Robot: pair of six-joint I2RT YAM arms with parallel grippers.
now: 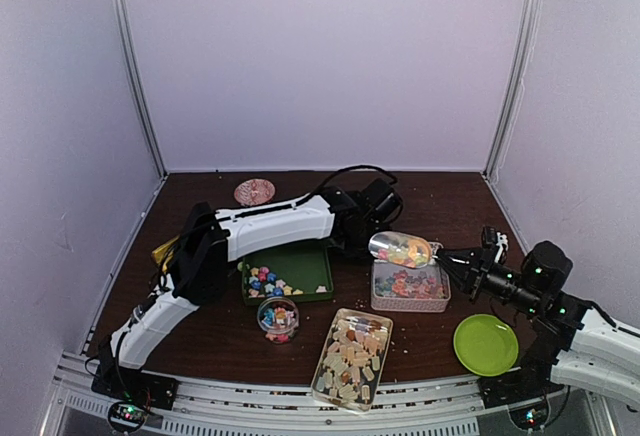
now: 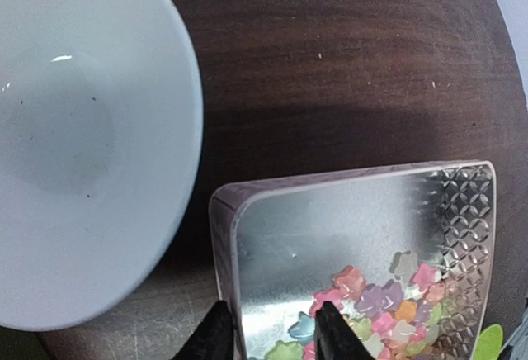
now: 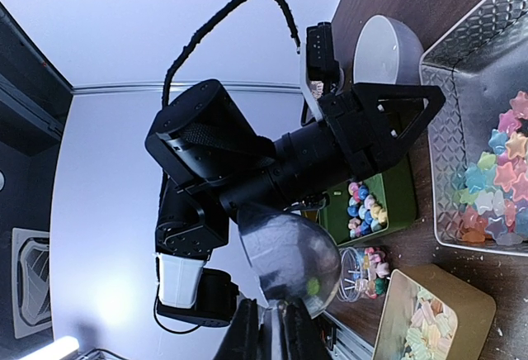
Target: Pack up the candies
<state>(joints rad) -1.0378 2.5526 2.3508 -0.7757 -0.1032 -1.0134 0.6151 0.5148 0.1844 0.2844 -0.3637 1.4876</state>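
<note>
My right claw (image 3: 266, 331) is clamped on the handle of the scoop (image 1: 400, 249). It hangs loaded over the upper edge of the clear tray (image 2: 363, 182), right of centre in the top view. My left claw (image 2: 272, 317) stands apart, astride that tray's wall at the bottom of its wrist view, gripping nothing. The candies (image 2: 384, 302) lie heaped in the tray's lower right corner there.

To tip well, I should bring the scoop's mouth over the tray's bare middle and roll slowly, so nothing bounces out.

I count three trays: the clear one, a green tray (image 1: 305, 256) and a tan tray (image 1: 386, 319). There is one white bowl (image 2: 82, 129), one small cup (image 1: 278, 318), one green plate (image 1: 485, 344) and one pink dish (image 1: 254, 192). The candies are too many to count.
</note>
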